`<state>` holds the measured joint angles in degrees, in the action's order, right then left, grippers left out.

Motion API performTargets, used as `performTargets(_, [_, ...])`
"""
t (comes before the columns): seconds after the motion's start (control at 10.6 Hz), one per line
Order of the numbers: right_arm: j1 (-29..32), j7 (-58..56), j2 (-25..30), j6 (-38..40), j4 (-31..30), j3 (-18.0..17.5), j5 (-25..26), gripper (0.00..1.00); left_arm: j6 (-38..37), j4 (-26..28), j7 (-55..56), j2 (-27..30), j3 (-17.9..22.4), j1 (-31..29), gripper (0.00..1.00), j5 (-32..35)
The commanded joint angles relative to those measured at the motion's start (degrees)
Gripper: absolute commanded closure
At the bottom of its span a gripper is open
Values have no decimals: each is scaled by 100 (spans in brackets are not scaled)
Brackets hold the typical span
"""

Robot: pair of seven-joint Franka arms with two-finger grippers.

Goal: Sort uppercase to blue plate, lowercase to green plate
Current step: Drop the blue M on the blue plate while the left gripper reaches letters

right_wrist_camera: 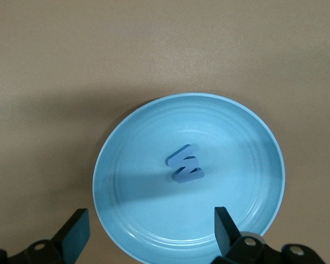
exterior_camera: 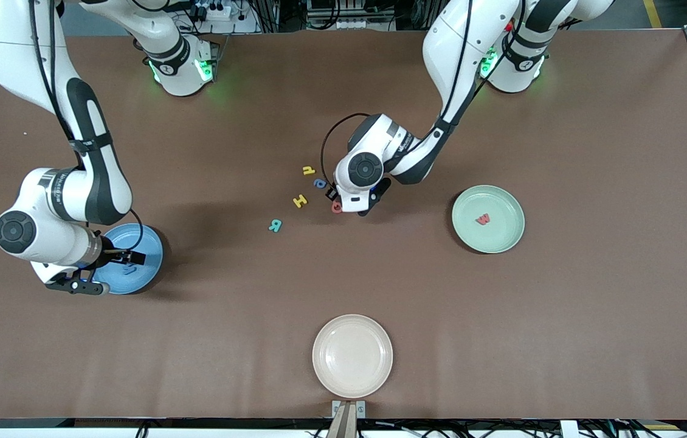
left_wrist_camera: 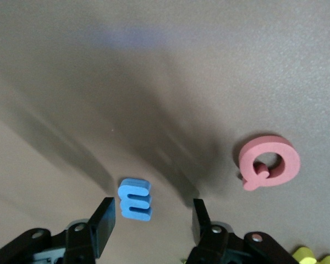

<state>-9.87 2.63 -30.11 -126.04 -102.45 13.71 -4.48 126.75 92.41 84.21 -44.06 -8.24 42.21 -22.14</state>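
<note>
Blue foam m (left_wrist_camera: pixel 135 199) lies on the table between the parted fingers of the left gripper (left_wrist_camera: pixel 151 223), with the red Q (left_wrist_camera: pixel 268 162) at its two o'clock, so a skewed closing could flip it, while the right gripper (right_wrist_camera: pixel 148 231) waits wide apart over the blue plate (right_wrist_camera: pixel 247 143) holding the M (right_wrist_camera: pixel 185 164).

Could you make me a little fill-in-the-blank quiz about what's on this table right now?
1. The red w lies in the ____ plate.
2. The left gripper has its fingers either side of a small blue ____, not yet shut on it.
3. The open right gripper hangs over the ____ plate, where the blue M lies.
4. The cream plate holds ____ letters.

Missing words: green; m; blue; no
</note>
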Motion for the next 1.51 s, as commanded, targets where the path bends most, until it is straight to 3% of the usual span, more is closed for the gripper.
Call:
performTargets(0.0, [-6, 27, 128, 0, -118, -18, 26, 0, -229, 13, -553, 47, 42, 33, 35, -360])
performTargets(1.23, [-190, 36, 76, -79, -100, -18, 26, 0, -265, 242, -1820, 135, 77, -37, 40, -458])
performTargets(1.42, [-199, 36, 76, -79, -91, -18, 26, 0, -230, 251, -1821, 126, 86, -37, 48, -458])
